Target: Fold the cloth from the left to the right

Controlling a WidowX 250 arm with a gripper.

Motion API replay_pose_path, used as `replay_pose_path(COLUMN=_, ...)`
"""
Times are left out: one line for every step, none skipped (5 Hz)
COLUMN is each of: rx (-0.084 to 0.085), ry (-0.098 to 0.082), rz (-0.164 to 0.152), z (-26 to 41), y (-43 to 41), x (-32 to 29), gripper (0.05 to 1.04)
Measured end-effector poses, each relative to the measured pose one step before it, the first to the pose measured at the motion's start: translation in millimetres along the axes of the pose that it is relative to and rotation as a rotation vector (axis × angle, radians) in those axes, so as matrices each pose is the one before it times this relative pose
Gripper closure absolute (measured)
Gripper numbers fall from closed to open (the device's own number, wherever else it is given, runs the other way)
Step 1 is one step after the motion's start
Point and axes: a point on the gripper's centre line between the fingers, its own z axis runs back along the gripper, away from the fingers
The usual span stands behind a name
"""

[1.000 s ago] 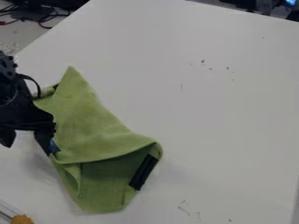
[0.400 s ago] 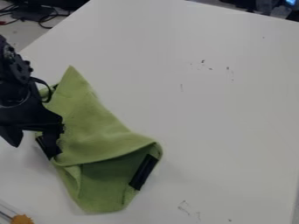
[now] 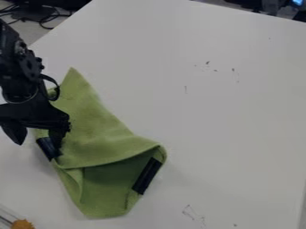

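Cloth [image 3: 99, 127], green and partly folded, is what we see on the left side of the white table [image 3: 227, 116], lying below and to the right of the arm. We see 1 pointed corner of it at the top, and from there a long edge slants down to a rounded bend on the right. Across the lower part we find the curved edge of a broad flap; beneath it a darker green layer shows, with a small crease at its lower left. We notice 2 black strips: 1 slants along the cloth's lower right side [image 3: 146, 175], and the other lies at its left edge [image 3: 46, 149], next to the gripper.

Our black arm [image 3: 21, 74] comes in from the upper left, and its gripper [image 3: 38, 141] hangs at the cloth's left edge. We see its 2 fingers spread well apart with no cloth held between them. 1 finger is over the cloth's left part; the other is out past the edge. We cannot tell whether either finger touches the fabric.

At the lower left corner we have an orange piece [image 3: 23, 224], and at the upper left, beyond the table, dark cables [image 3: 46, 19]. We also see small dark marks [image 3: 206, 66] on the tabletop.
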Motion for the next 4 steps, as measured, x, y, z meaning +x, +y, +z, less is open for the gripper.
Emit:
replay_pose_path(rx=-0.0272, ry=0.0017, rz=0.031, z=-5.55, y=1.05, x=-1.26, gripper=0.084)
replay_pose_path(rx=-0.0154, ry=-0.0013, rz=0.0167, z=-4.23, y=2.02, x=-1.85, gripper=0.084)
replay_pose_path(rx=-0.0057, ry=0.0015, rz=0.0065, z=-3.53, y=1.7, x=-0.97, gripper=0.135)
replay_pose_path(rx=-0.001, ry=-0.0017, rz=-0.0004, z=-0.82, y=-0.66, x=-2.11, gripper=0.415)
